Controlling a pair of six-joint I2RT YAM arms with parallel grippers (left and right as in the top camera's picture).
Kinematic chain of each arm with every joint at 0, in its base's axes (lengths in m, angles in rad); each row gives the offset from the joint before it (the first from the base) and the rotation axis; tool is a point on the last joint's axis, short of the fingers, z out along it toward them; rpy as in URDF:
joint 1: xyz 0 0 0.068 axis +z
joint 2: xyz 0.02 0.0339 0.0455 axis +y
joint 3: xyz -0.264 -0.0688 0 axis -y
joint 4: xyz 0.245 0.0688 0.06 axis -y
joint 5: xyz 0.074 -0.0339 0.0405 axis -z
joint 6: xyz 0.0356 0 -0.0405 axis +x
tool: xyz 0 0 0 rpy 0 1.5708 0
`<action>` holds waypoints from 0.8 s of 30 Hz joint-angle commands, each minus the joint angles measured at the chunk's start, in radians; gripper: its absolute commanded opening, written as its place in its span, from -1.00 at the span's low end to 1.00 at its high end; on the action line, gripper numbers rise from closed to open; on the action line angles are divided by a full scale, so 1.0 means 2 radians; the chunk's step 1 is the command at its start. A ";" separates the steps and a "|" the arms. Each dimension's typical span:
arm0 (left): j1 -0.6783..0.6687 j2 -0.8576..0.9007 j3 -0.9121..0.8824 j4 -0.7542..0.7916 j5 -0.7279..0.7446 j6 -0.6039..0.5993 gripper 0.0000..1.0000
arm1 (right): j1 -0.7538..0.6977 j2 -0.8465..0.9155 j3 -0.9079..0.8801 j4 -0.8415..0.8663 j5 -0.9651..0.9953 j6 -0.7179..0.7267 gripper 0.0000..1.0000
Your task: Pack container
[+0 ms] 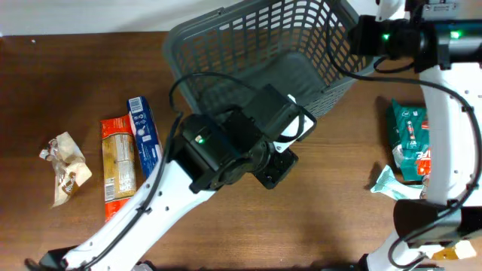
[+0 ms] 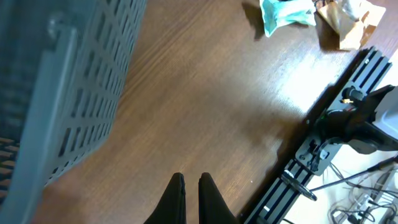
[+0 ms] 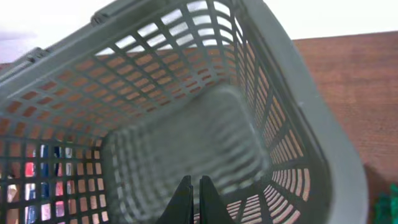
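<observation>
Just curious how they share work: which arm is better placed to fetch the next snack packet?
Probably left: the left gripper, shut and empty, is over the wooden table beside the dark grey slotted plastic basket; the right gripper points into the basket.

The container (image 1: 301, 30), a large dark grey plastic basket with slotted lattice sides and a solid rim, is seen tilted, its open mouth and ribbed floor directly ahead of the right gripper (image 3: 191, 182), its lattice wall beside the left gripper (image 2: 191, 178).
</observation>
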 commanded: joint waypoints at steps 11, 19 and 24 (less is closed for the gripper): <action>-0.007 0.063 -0.068 0.014 -0.026 -0.006 -0.96 | 0.004 0.004 0.007 -0.018 0.051 -0.006 -0.93; -0.006 0.063 -0.070 0.010 -0.082 -0.001 -0.96 | 0.004 0.004 0.007 -0.068 0.051 -0.019 -0.93; -0.006 0.063 -0.070 0.009 -0.093 -0.001 -0.96 | 0.004 0.004 0.007 -0.123 0.051 -0.023 -0.93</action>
